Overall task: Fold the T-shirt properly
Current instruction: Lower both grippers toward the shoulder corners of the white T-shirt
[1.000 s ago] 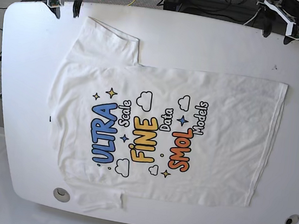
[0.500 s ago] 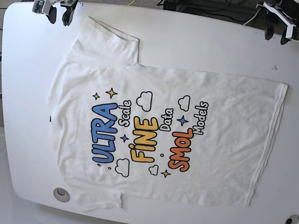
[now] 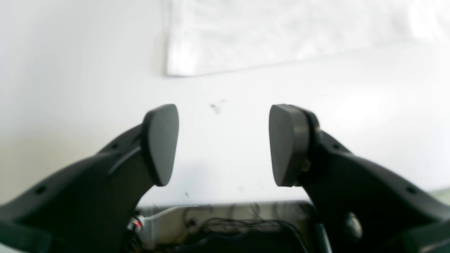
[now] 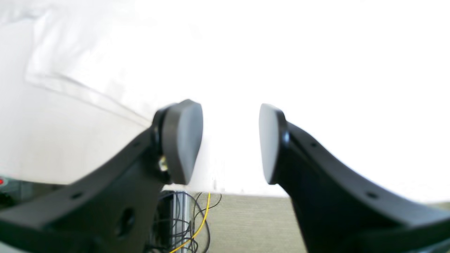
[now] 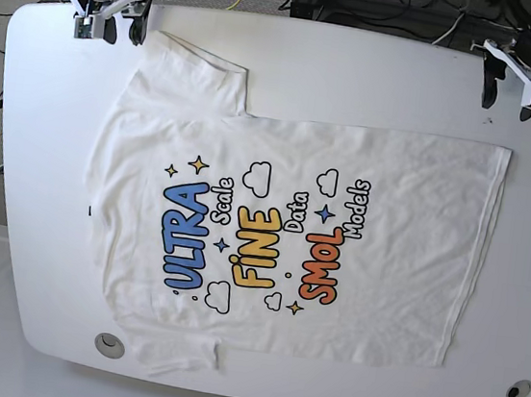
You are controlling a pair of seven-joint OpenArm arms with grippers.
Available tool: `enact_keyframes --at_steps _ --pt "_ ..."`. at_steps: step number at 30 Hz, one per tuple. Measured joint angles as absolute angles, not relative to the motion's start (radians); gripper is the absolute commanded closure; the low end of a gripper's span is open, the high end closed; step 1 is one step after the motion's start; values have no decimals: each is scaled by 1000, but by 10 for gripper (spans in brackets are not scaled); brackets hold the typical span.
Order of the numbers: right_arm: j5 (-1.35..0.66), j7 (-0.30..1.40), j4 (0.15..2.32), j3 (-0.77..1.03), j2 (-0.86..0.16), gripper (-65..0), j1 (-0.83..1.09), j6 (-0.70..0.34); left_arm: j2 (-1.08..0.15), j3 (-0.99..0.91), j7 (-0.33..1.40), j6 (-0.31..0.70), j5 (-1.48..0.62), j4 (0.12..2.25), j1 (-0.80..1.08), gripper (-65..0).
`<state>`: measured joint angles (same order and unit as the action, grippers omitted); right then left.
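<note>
White shirt [image 5: 281,230] lies flat, unfolded on the worktop [image 5: 378,72]; both grippers, left [image 5: 513,91] and right [image 5: 119,28], fingers apart and empty, just edged in toward its far corners, so folding hasn't started.

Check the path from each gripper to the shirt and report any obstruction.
Nothing visible blocks either path. The left gripper hangs open over bare table beside the shirt hem corner. The right gripper hangs open at the table's edge beside the upper sleeve.
</note>
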<state>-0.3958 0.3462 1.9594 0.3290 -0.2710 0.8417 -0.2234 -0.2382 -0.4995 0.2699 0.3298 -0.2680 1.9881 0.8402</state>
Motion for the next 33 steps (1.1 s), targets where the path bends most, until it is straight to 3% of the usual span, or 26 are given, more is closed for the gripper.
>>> enact_keyframes --at_steps 4,21,33 --pt "-371 362 1960 330 -258 -286 825 -233 -252 -500 274 331 -267 2001 825 -372" --pt "-305 736 1954 334 -222 -288 625 -276 -253 -447 294 306 -116 2011 706 -344" --pt "-314 717 1975 393 -222 -288 591 -271 -231 -408 300 319 -79 1955 665 -371"
